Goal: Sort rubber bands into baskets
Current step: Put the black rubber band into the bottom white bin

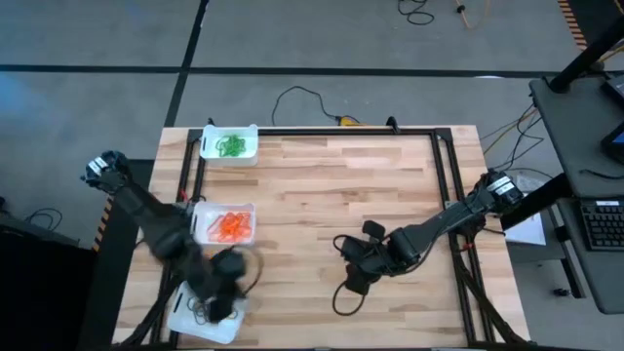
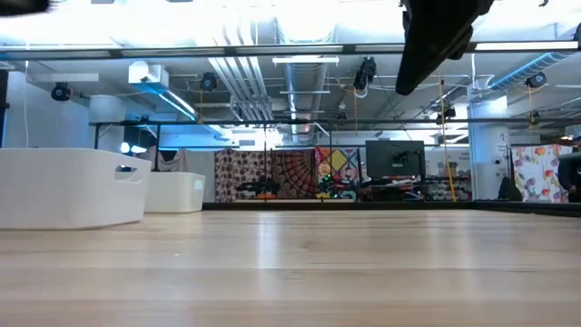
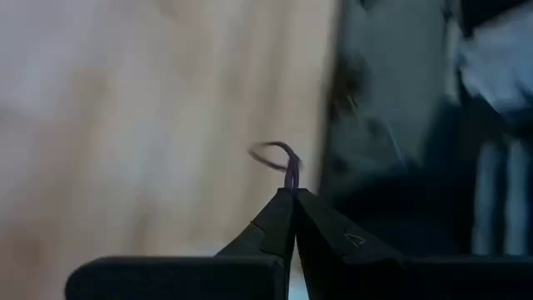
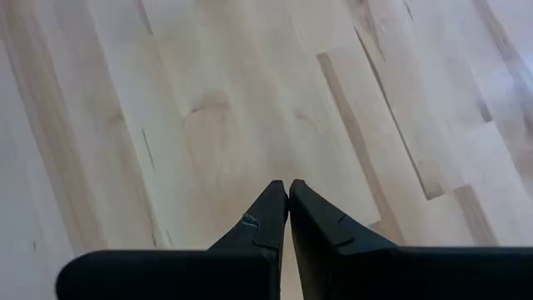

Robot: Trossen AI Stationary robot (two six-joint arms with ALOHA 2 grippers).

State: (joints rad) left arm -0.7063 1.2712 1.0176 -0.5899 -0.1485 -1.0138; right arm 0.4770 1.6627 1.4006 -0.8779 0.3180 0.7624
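The left gripper (image 3: 291,193) has its jaws clamped on a dark rubber band (image 3: 276,155) above the nearest basket (image 1: 187,322), probably to drop it there, while the right gripper (image 4: 288,187) waits closed mid-table.

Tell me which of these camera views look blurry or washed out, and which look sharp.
Left wrist view: background smeared with blur, only the shut left gripper and the thin dark rubber band it pinches read clearly. High view: left arm smeared over the lower white plastic basket. Low view: ceiling lights glare white. Right wrist view: sharp wooden table, right gripper shut.
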